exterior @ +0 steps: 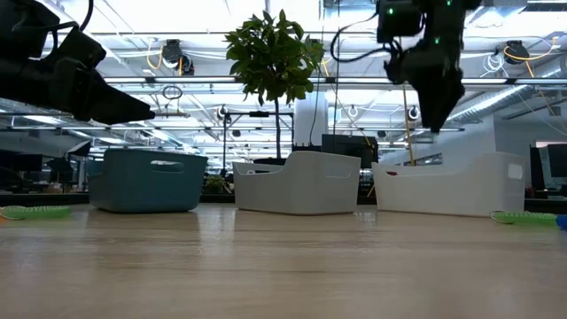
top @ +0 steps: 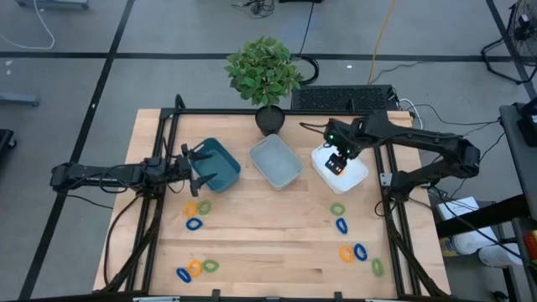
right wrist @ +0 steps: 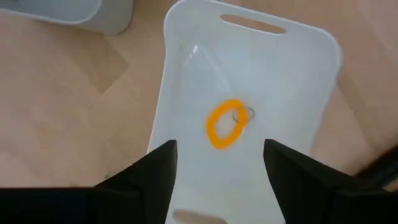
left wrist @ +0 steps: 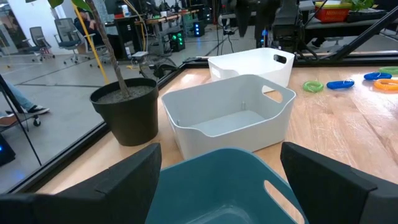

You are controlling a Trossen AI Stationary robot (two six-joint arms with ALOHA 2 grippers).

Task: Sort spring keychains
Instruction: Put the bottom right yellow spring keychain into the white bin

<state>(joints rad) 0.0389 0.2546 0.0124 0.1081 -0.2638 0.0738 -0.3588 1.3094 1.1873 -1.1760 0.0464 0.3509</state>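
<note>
From above, the right gripper (top: 337, 159) is hanging over the white bin (top: 340, 167) near the bench's far right corner, the left gripper (top: 195, 168) is hovering at the teal bin (top: 214, 164), and the other spring keychains (top: 197, 209) are lying scattered toward the bench's near edge. In the right wrist view, its fingers (right wrist: 152, 177) are standing apart holding nothing, above an orange keychain (right wrist: 224, 123) lying on the white bin's floor. In the left wrist view, the left fingers (left wrist: 127, 171) are spread wide and empty over the teal bin's rim.

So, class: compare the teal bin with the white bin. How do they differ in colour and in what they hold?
The teal bin is dark teal, the white bin white. The white bin holds one orange keychain, while the part of the teal bin's inside seen from the left wrist shows nothing. The left gripper is at the teal bin, the right gripper over the white bin. Both are rectangular with cut-out handles.
</note>
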